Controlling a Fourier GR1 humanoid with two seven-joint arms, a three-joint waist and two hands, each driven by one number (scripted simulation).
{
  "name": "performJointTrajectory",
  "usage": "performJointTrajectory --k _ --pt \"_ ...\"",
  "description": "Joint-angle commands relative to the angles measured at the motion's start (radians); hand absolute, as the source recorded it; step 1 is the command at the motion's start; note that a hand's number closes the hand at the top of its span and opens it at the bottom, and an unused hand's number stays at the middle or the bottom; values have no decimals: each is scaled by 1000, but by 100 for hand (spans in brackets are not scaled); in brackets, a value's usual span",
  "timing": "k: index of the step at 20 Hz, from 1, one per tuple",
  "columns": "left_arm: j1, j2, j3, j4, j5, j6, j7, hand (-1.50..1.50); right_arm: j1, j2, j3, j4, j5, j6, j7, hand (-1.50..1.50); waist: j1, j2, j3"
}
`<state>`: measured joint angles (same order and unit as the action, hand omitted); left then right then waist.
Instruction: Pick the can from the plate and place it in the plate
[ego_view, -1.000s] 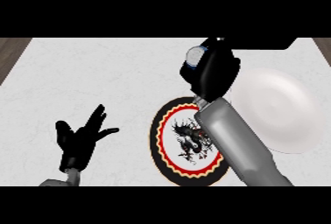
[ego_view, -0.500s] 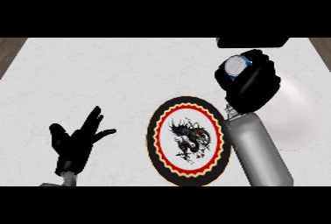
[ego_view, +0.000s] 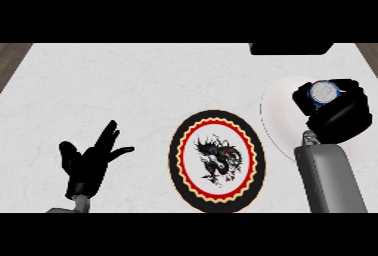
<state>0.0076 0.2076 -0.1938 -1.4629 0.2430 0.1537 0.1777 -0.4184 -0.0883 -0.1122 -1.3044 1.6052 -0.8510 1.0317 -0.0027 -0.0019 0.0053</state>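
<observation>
I have the can (ego_view: 325, 93) wrapped in my right hand (ego_view: 336, 112), fingers curled round its sides so only the silver top with its blue rim shows, facing up at me. That grip from the side makes sense: it keeps the can upright, so its base can meet a flat surface squarely when I lower it. The hand hangs over the plain white plate (ego_view: 278, 117), which lies at the right of the counter (ego_view: 111, 85), and I cannot tell from this steep angle whether the can is already touching the plate or is a little above it. The patterned plate (ego_view: 216, 161), with its black rim, red and yellow ring and dark dragon-like figure, sits just beside the white one toward the middle and has nothing on it, so I judge it to be the plate the can came from and the white one the target. My left hand (ego_view: 85, 161) rests near the lower left edge with fingers spread and straight, holding nothing and well apart from both plates, out of the way of the working arm. A dark object (ego_view: 290, 48) sits at the far edge, and I cannot make out what it is. What I judge remains is lowering, then letting go.
</observation>
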Motion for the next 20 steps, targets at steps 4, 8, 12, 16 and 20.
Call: performJointTrajectory --k 4,8,12,16,20 --pt "7 -13 1 33 -32 -3 7 0 28 -128 -86 111 -264 -177 -109 150 6 3 -5" --pt "8 -5 -6 8 -18 -15 23 0 -30 -170 -153 275 -421 59 -81 -150 24 11 -3" --pt "-3 -1 4 36 -14 -30 24 0 -78 -219 -139 392 -655 114 -247 -150 25 12 -2" --pt "34 10 11 -33 -10 -27 45 0 -23 -226 -162 380 -918 36 -554 -150 17 5 -2" --pt "59 -27 -12 20 -35 -23 -23 0 -53 -190 -207 381 -1028 -85 -761 -150 24 8 -1"
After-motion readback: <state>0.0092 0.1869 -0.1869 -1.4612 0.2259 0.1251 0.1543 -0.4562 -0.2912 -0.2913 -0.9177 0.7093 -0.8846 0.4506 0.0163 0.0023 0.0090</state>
